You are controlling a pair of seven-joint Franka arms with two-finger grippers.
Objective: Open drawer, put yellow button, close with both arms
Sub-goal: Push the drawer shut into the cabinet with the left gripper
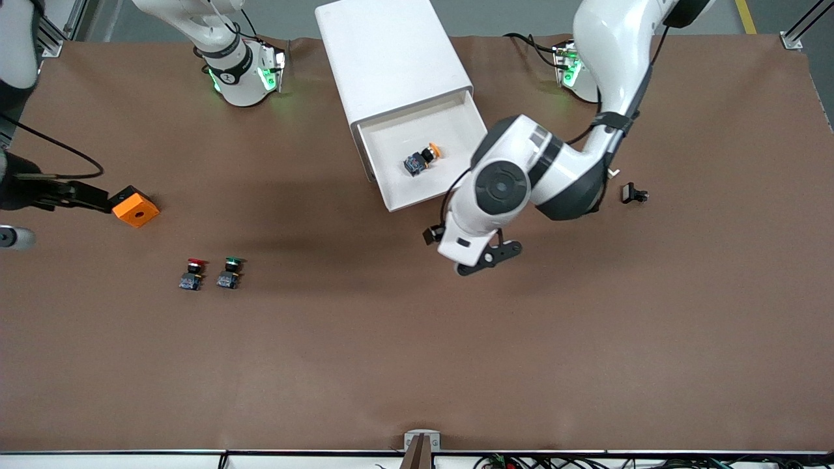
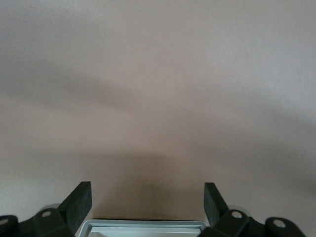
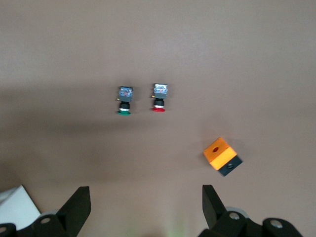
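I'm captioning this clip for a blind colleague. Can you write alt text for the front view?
The yellow button lies in the open drawer of a white cabinet on a brown table. The left gripper, open and empty, hovers over the table just past the drawer's front; red button and green button sit toward the right arm's end.

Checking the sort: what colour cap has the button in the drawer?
Yellow-orange, clearest in the front view: yellow button.

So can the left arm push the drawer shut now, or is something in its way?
Probably yes. The left gripper is open and empty, right by the front edge of the open drawer, with only bare table between. The yellow button already lies inside, clear of the front.
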